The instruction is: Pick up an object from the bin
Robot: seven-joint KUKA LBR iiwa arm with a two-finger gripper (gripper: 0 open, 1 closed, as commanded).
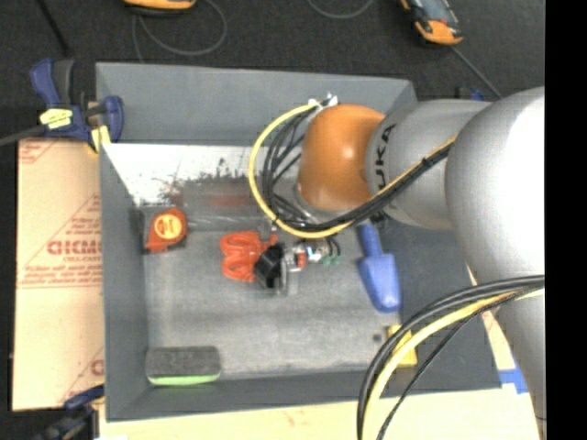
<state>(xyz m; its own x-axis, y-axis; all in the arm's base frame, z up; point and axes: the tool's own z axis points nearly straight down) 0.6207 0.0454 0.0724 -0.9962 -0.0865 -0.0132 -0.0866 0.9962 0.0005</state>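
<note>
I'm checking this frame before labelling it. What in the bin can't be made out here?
Camera view: the red-orange thing at mid-bin has its right end under the gripper, so its kind is unclear.
The blue thing has its upper end hidden under the arm.
The bin floor at upper right is covered by that arm.

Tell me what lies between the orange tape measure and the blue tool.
In the camera view, orange scissors and the pincer at their right end lie between the tape measure and the blue tool.
</note>
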